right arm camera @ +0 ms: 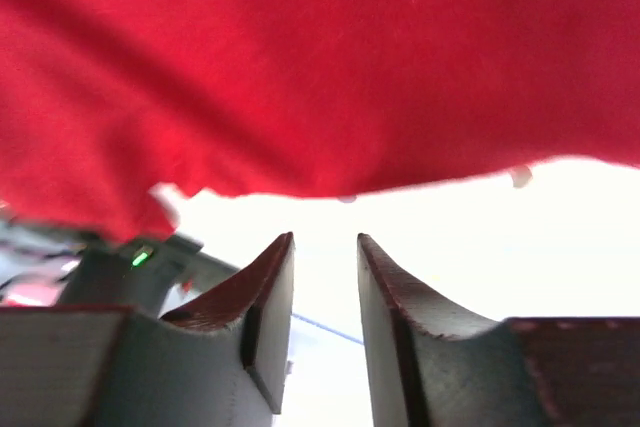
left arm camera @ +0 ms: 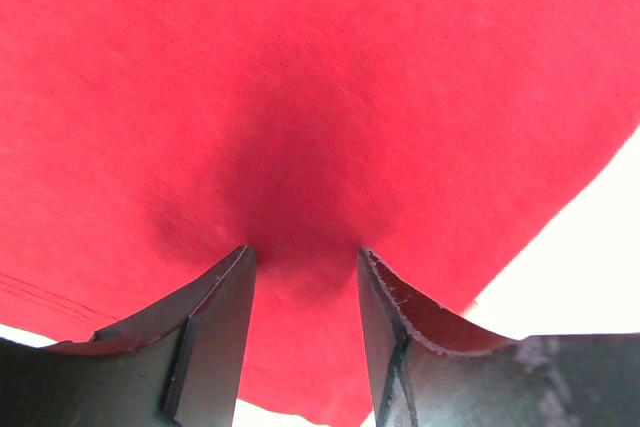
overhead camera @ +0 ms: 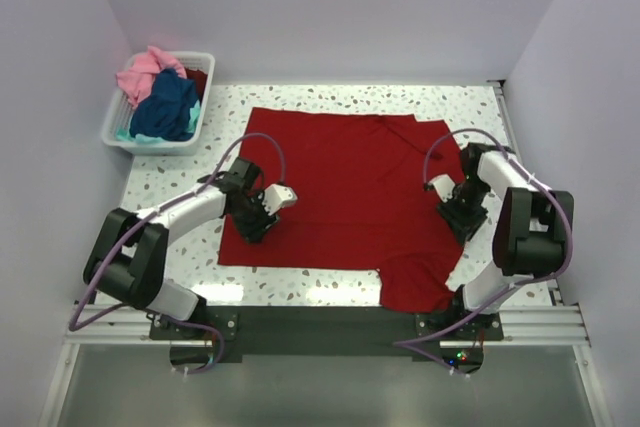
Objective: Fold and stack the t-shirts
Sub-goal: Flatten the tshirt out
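Two arms reach in over one deep red t-shirt [overhead camera: 350,197], which lies spread nearly flat in the middle of the speckled table [overhead camera: 170,172]. A flap of the cloth at its near right corner runs toward the table's near edge.

We see the left gripper [overhead camera: 256,227] low over the shirt's left margin, close to the near left corner. From the left wrist camera its fingers [left arm camera: 215,327] stand apart, tips down against the red cloth. A dark shadow lies in the gap, and no fold is caught between them, so we read it as released.

The right gripper [overhead camera: 463,225] sits at the shirt's right edge, where the cloth meets the bare tabletop. In the right wrist view its fingers [right arm camera: 400,327] are likewise parted with nothing between them. They point at bright table, and the red hem crosses just beyond the tips. Whether they touch the cloth we cannot tell.

Four more shirts are heaped in the white slatted basket [overhead camera: 150,145] at the far left corner of the table, well apart from the red one. The pink t-shirt [overhead camera: 140,75] is bunched at the far side. The navy blue t-shirt [overhead camera: 168,107] is piled in front of it. A strip of the teal t-shirt [overhead camera: 126,133] shows beneath them along the near rim.
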